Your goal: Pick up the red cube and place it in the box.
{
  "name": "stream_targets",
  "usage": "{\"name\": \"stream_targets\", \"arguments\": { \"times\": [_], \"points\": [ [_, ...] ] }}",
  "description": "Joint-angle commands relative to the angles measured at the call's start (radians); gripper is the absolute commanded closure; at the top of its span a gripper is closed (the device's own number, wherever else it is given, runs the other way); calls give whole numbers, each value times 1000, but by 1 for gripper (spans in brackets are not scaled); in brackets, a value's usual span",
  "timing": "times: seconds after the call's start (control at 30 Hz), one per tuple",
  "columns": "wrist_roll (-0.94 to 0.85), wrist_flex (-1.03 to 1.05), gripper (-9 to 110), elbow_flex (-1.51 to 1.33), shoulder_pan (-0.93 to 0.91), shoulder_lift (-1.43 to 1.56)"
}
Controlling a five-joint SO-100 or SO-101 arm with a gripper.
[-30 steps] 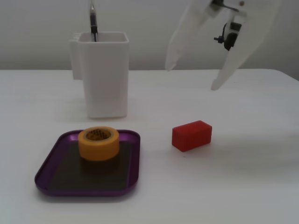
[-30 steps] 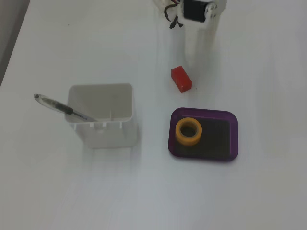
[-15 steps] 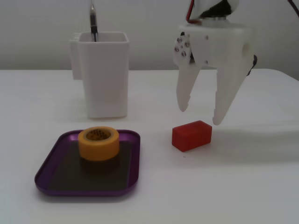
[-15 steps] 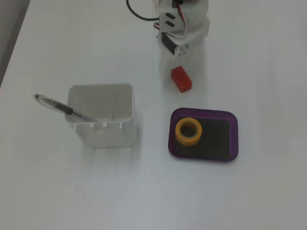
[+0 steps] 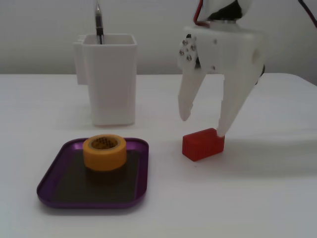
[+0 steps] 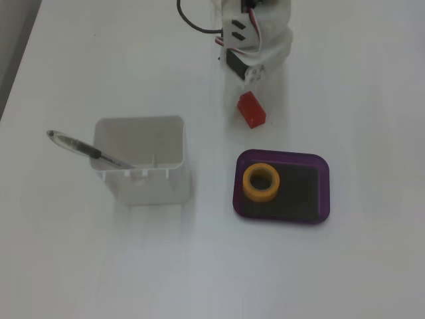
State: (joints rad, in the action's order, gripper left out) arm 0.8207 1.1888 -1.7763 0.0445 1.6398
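Observation:
The red cube [image 5: 202,144] lies on the white table, right of the purple box [image 5: 54,171]; in the other fixed view the cube [image 6: 252,109] lies just above the box [image 6: 317,176]. My white gripper [image 5: 202,125] hangs over the cube with its jaws open. One fingertip touches or nearly touches the cube's right top edge; the other hangs a little above and behind its left end. In the top-down fixed view the gripper [image 6: 250,81] sits at the cube's far end, its fingers mostly hidden under the arm.
A yellow-orange tape roll [image 5: 104,151] stands in the box, also seen from above [image 6: 260,181]. A tall white square container [image 5: 109,79] with a pen [image 6: 86,150] stands behind the box. The arm's cables [image 6: 199,26] trail at the far edge.

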Motion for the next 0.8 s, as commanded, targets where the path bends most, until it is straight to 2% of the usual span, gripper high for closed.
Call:
{"name": "stream_targets", "arguments": {
  "times": [0.0, 0.53, 0.6, 0.7, 0.77],
  "points": [
    [-5, -9, 78, 3, 15, 5],
    [-5, -107, 79, -48, 14, -219],
    [-6, -107, 85, -44, 14, -222],
    [-43, -95, 102, -14, 18, -210],
    [-80, -87, 101, 15, 21, -193]
  ]
}}
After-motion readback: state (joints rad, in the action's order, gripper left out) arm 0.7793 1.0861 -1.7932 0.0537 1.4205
